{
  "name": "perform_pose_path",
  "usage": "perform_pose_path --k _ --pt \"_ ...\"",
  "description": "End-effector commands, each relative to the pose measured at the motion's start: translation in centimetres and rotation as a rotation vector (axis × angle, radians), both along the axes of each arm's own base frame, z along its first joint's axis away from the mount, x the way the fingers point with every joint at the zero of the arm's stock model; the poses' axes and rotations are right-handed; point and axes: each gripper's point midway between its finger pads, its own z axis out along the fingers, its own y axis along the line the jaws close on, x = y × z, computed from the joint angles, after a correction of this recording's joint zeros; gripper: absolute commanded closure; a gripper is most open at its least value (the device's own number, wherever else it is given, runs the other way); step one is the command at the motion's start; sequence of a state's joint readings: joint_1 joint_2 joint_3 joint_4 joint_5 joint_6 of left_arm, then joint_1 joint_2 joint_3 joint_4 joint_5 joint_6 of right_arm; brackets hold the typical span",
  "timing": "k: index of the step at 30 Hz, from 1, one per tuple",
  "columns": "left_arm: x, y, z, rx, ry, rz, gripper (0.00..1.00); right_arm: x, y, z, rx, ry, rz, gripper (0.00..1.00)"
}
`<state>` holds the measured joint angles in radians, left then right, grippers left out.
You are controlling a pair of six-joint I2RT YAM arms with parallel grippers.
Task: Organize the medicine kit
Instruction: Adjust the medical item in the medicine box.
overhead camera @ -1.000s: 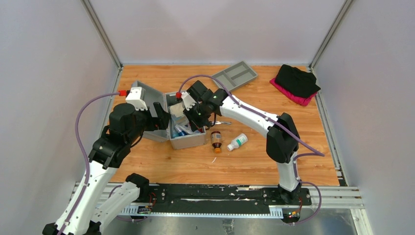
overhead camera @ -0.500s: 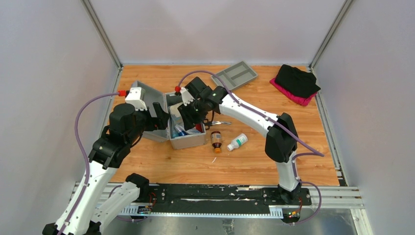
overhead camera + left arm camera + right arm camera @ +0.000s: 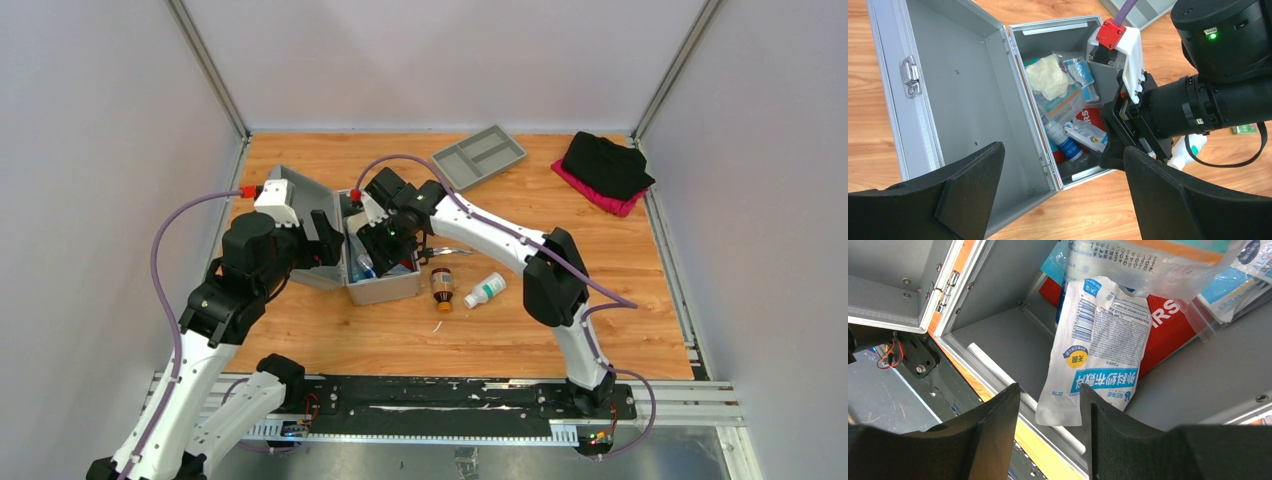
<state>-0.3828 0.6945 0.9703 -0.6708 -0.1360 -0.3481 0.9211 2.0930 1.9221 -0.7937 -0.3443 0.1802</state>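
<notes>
The medicine kit [image 3: 383, 288] is a grey metal case lying open, its lid [image 3: 963, 100] flat to the left. Inside are pale gloves [image 3: 1048, 80], a blue-capped bottle [image 3: 1063, 142], a red pouch [image 3: 1168, 330] and a white-and-blue sachet [image 3: 1103, 350]. My right gripper [image 3: 1049, 390] hangs over the case's near corner [image 3: 385, 240] with its jaws open. The sachet lies loose just below and between them. My left gripper [image 3: 1063, 150] hovers wide open and empty above the lid's hinge edge [image 3: 325, 235].
A brown bottle [image 3: 442, 287] and a white bottle with a green label [image 3: 485, 290] lie on the wood right of the case. A grey divided tray [image 3: 480, 155] sits at the back. A black cloth on pink fabric [image 3: 605, 165] lies back right.
My right gripper has opened its jaws over the case. The left arm has stayed put.
</notes>
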Motion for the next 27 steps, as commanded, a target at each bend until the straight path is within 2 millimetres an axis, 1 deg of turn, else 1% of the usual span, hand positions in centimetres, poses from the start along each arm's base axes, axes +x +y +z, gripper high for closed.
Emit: perform_pose_path --k 1,4,6,7,11,16,21,24,27 --pt "-0.1 0.3 1.1 0.004 -0.032 0.003 0.05 -0.5 -0.8 -0.9 -0.096 -0.019 0.031 0.48" --pt "-0.1 0.2 1.1 0.003 -0.032 0.000 0.05 -0.2 -1.4 -1.2 -0.140 -0.044 0.035 0.49" --pt "-0.1 0.2 1.0 0.002 -0.030 0.000 0.05 0.1 -1.7 -1.3 -0.165 -0.061 0.033 0.54" --pt "-0.1 0.2 1.0 0.002 -0.030 0.001 0.05 0.2 -1.9 -1.3 -0.172 -0.065 0.031 0.57" --pt "0.0 0.2 1.0 0.001 -0.029 0.000 0.05 0.4 -2.1 -1.2 -0.179 -0.078 0.026 0.78" --pt "0.0 0.1 1.0 0.002 -0.029 0.000 0.05 0.6 -2.0 -0.5 -0.167 -0.088 0.015 1.00" --pt "0.0 0.2 1.1 0.003 -0.031 0.001 0.05 1.5 -1.8 1.0 -0.133 -0.126 -0.022 1.00" --pt "0.0 0.3 1.3 0.007 -0.034 0.005 0.05 1.6 -0.9 2.9 -0.052 -0.134 -0.026 1.00" --pt "0.0 0.4 1.5 0.011 -0.038 0.010 0.05 1.2 0.3 4.7 0.057 -0.111 -0.009 1.00"
